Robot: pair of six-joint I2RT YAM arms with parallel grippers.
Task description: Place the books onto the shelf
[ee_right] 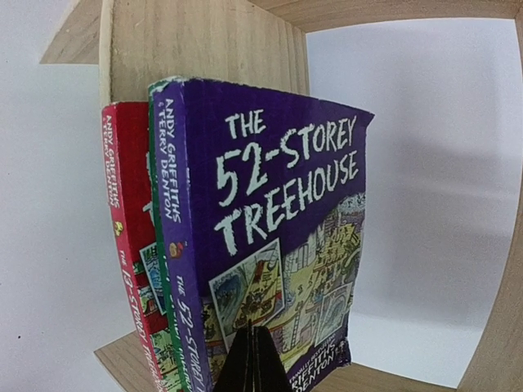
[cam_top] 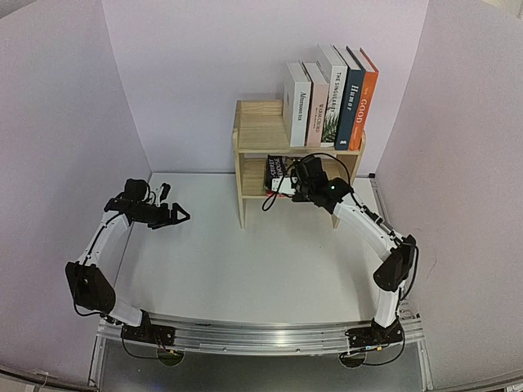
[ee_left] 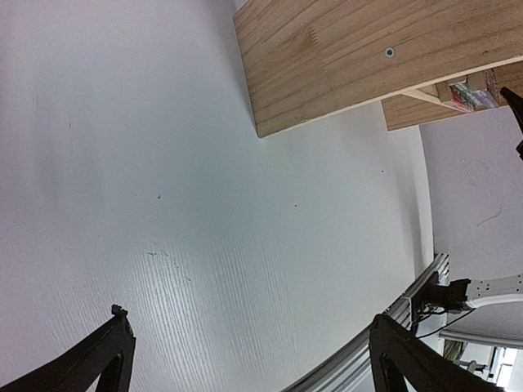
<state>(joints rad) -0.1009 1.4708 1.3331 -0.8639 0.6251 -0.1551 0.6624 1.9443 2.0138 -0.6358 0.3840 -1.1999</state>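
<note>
The light wooden shelf (cam_top: 260,132) stands at the back of the table. Several books stand upright on its top tier: a white one (cam_top: 296,104), a pale pink one (cam_top: 316,104), a white one with a plant (cam_top: 332,98), navy "Humor" (cam_top: 351,98) and orange "GOOD" (cam_top: 365,100). On the lower tier lie colourful paperbacks (cam_top: 276,171): purple "The 52-Storey Treehouse" (ee_right: 278,204), a thin green one (ee_right: 158,245) and a red one (ee_right: 129,212). My right gripper (ee_right: 253,359) is shut and empty just in front of the purple cover. My left gripper (cam_top: 181,216) hangs open over the bare table, left of the shelf.
Pale walls close in the table on the left, back and right. An aluminium rail (cam_top: 261,336) runs along the near edge by the arm bases. In the left wrist view the shelf's side panel (ee_left: 368,57) lies ahead over the white tabletop (ee_left: 204,229).
</note>
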